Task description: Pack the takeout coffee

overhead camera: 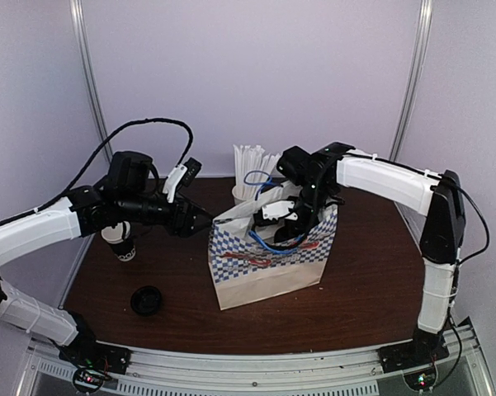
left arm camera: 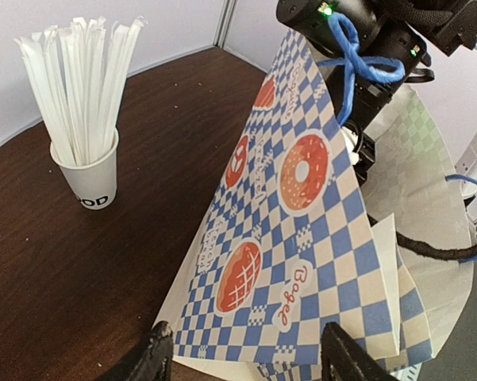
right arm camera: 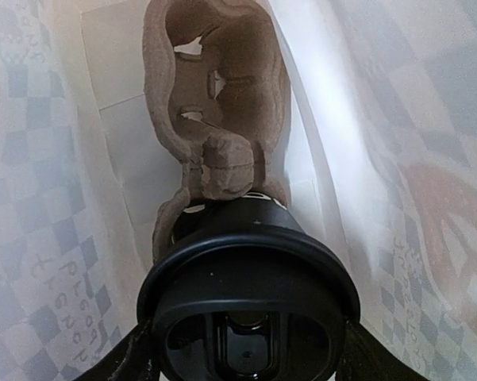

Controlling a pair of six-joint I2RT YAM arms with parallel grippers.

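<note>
You're holding coffee (right arm camera: pixel 250 294) inside bag (overhead camera: pixel 264 268), right claw (right arm camera: pixel 246 359) clamping its sides, carrier (right arm camera: pixel 214 95) beyond. Left claw (left arm camera: pixel 242 357) sitting open at bag edge. Remaining, I'm guessing: seating it, releasing, withdrawing.

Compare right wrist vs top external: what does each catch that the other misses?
Right wrist only: the inside of the checkered paper bag, with the takeout coffee between the right gripper fingers, lid toward the camera, and a brown pulp carrier beyond it. Top external only: the left gripper at the bag's left edge, a lidless cup, a loose black lid and the cup of straws. Both: the bag itself, seen from outside in one and from inside in the other.
</note>
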